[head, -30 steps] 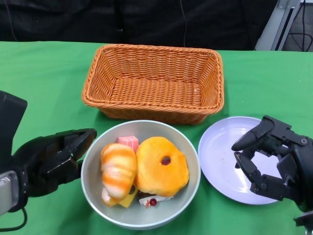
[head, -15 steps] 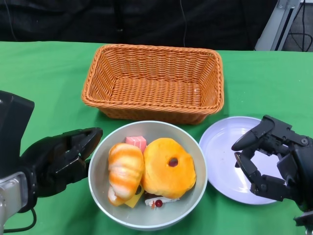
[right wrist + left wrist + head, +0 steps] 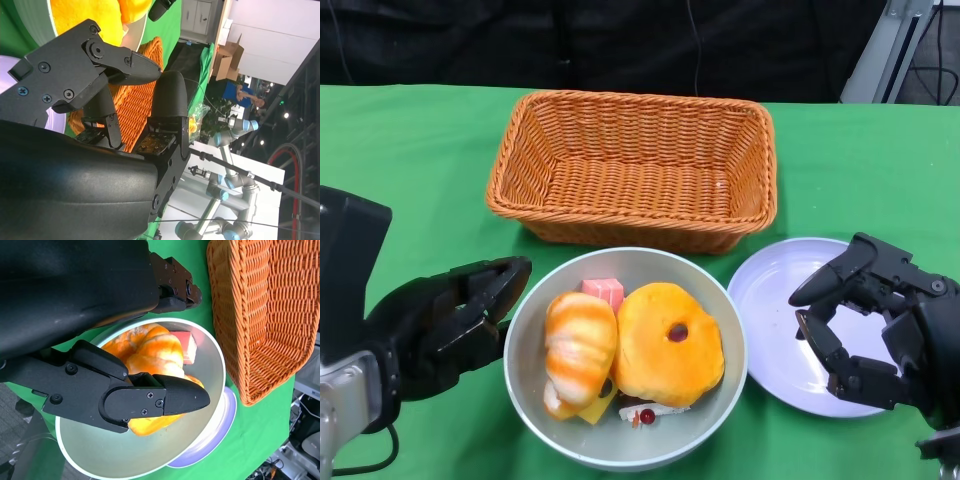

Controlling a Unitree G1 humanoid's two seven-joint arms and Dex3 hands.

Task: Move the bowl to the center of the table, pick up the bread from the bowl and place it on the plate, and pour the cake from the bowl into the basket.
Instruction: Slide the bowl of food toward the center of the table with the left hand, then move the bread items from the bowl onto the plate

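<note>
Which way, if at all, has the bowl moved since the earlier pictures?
Yes. The bowl has slid toward the plate, its rim now touching or overlapping the plate's edge; the basket has not moved.

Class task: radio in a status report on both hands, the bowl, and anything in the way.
Left hand at round grey bowl rim. Right hand shut over pale round plate. Striped bread roll in bowl. Orange wicker basket empty. Nothing blocking.

— Any writing, labels, brands or numbers to read?
— None legible anywhere. Nothing printed on the bowl (image 3: 715,400), the basket (image 3: 630,160) or the plate (image 3: 770,320). Cardboard boxes (image 3: 227,65) far off in the right wrist view, too small and blurred to read.
</note>
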